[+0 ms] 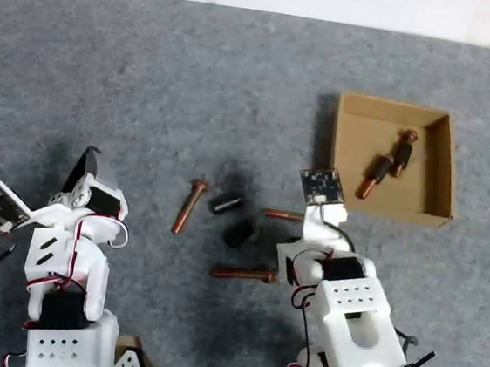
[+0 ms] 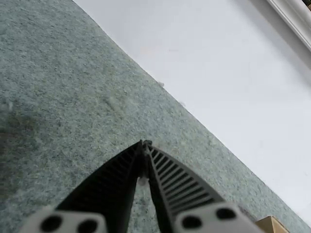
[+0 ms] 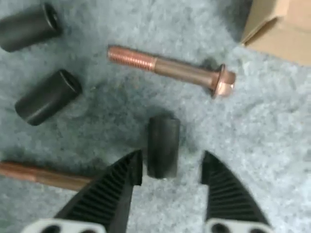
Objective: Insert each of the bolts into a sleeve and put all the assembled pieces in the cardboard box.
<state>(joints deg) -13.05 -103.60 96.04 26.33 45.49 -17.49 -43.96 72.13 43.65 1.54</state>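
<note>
Right gripper (image 3: pixel 172 158): mine is spread wide, one jaw on each side of a black sleeve (image 3: pixel 163 145) that lies on the mat, with a gap showing on both sides.
Left gripper (image 2: pixel 145 144): mine is pressed together with nothing between the jaws. It is over bare grey mat (image 2: pixel 58 97), well short of where the mat meets a white surface (image 2: pixel 233 73). In the high view this arm is at the lower left of the frame.
Nearest bolt (image 3: pixel 172 71): copper-coloured, lying flat just beyond the sleeve between my right jaws, with its flanged head toward the box corner.
Other sleeves: two more, an upper sleeve (image 1: pixel 225 204) and a lower sleeve (image 1: pixel 239 234), lie close together near the centre of the high view.
Other bolts: a slanted bolt (image 1: pixel 190 205) lies left of centre. A level bolt (image 1: pixel 244 274) lies below the sleeves, with its head end next to my right arm.
Cardboard box (image 1: pixel 349 151): it is at the upper right of the high view, open-topped.
Assembled pieces: two in the box, a far piece (image 1: pixel 402 152) and a near piece (image 1: pixel 375 175), lying on a slant nearly end to end.
</note>
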